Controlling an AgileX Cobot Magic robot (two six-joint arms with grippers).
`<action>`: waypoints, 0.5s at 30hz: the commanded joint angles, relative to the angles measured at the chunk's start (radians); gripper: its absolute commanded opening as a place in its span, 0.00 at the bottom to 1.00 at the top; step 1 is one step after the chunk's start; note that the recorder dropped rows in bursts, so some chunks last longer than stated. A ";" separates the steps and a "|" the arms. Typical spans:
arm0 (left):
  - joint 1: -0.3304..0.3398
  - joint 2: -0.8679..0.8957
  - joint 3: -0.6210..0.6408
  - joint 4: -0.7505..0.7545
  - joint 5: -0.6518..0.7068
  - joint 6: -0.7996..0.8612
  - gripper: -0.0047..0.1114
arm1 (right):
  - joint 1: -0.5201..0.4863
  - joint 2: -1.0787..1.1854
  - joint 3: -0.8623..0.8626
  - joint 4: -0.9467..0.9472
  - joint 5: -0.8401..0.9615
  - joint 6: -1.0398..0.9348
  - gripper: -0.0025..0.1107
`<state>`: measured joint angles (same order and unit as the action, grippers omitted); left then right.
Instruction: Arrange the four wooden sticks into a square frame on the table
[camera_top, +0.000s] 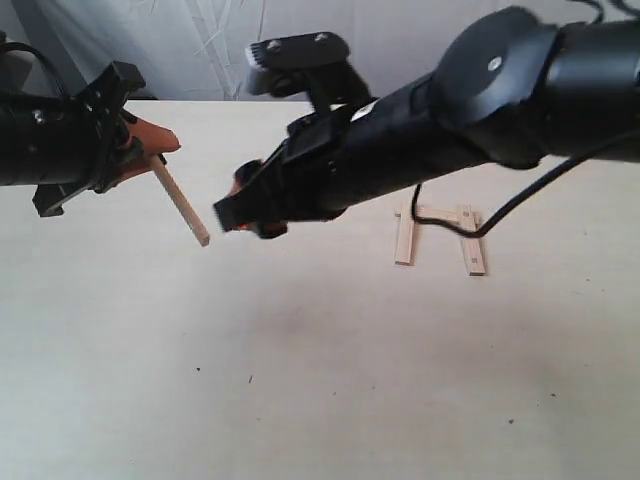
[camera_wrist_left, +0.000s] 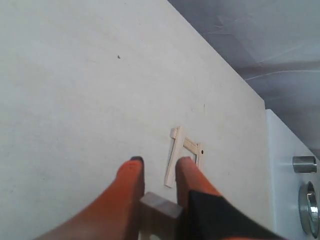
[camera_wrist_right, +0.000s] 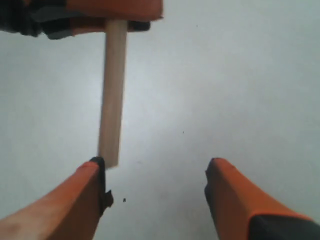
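My left gripper is shut on one wooden stick, held in the air and slanting down toward the table. In the left wrist view the stick's end sits between the orange fingers. My right gripper reaches across the middle and stands open just beside the stick's free end. In the right wrist view that stick ends next to one fingertip of the right gripper. Three other sticks lie on the table as a U shape, also seen in the left wrist view as sticks.
The right arm's black body spans the upper middle, with a cable hanging over the three laid sticks. A white wall or curtain rises behind the table's far edge. A white unit with metal fittings lies past the table's edge.
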<state>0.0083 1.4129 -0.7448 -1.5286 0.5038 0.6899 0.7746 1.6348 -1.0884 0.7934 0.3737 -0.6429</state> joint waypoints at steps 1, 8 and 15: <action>0.000 -0.002 0.008 -0.027 0.012 -0.013 0.06 | 0.141 0.033 -0.003 -0.150 -0.221 0.065 0.53; 0.000 -0.002 0.008 -0.050 0.029 -0.028 0.28 | 0.208 0.054 -0.003 -0.279 -0.374 0.060 0.53; 0.000 -0.002 0.008 -0.066 0.080 -0.028 0.36 | 0.203 0.118 -0.003 -0.335 -0.432 0.060 0.53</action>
<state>0.0083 1.4129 -0.7425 -1.5797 0.5689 0.6653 0.9809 1.7344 -1.0884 0.4713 -0.0362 -0.5831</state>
